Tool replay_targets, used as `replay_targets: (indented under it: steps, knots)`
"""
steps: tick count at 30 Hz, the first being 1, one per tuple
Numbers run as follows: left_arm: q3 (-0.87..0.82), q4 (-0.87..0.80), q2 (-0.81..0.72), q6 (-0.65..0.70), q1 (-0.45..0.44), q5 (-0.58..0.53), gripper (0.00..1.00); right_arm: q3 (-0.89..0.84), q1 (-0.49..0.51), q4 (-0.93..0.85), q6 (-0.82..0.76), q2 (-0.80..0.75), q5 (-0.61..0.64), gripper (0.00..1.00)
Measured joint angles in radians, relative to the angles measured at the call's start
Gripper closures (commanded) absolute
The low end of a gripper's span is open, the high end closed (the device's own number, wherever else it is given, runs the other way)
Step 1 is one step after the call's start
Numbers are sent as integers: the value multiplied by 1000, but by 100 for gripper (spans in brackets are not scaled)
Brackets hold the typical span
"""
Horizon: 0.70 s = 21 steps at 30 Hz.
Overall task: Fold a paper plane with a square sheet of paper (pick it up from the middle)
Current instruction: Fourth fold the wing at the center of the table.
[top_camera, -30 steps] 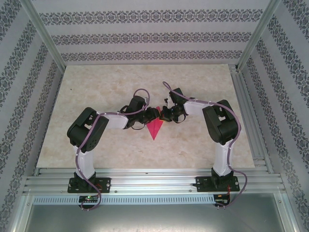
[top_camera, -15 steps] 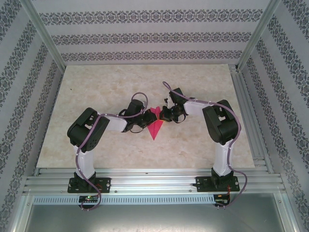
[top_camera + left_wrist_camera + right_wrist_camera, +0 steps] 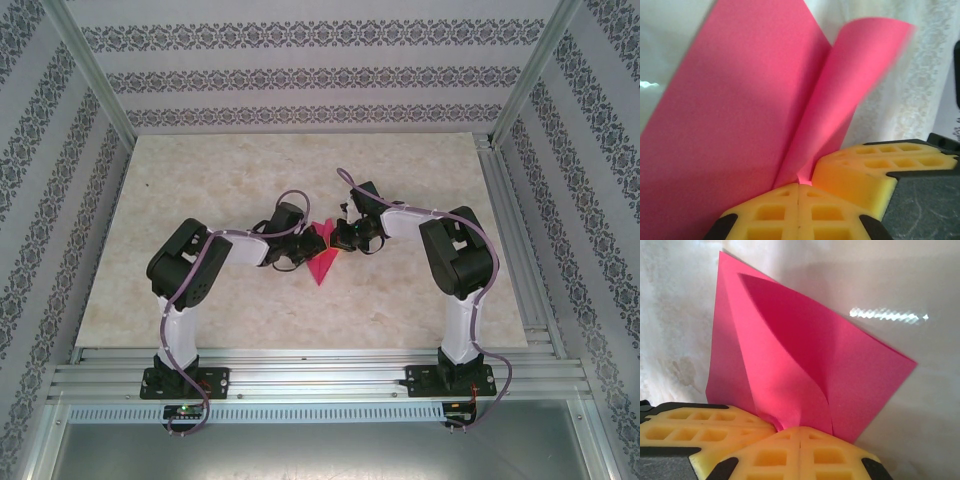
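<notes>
Tightly, both hands pinch paper (folded).

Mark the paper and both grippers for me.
sheet of paper point(image 3: 321, 262), top view, on its flat part toward the near tip.
left gripper point(image 3: 799, 186), left wrist view, where its yellow fingertips meet on the paper.
right gripper point(image 3: 800, 430), right wrist view, where its yellow fingertips meet on the paper.

The surface is a pale cream marbled slab in the middle of the top view, edged by aluminium rails at right and bottom. At frame centre a folded magenta-red sheet of paper lies on it, point toward the bottom.
</notes>
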Motion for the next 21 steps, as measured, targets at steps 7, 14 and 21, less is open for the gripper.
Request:
replay_targets:
  steps: [7,14,21]
  knots:
    - [43,-117,-14,38,-8,-46,91,2,0,-3,-1,0,3,97]
    - [57,-209,-106,77,-8,-94,85,14,0,-23,-8,1,12,97]
    - [154,-197,-77,80,-5,-79,86,14,0,-25,-11,1,14,97]
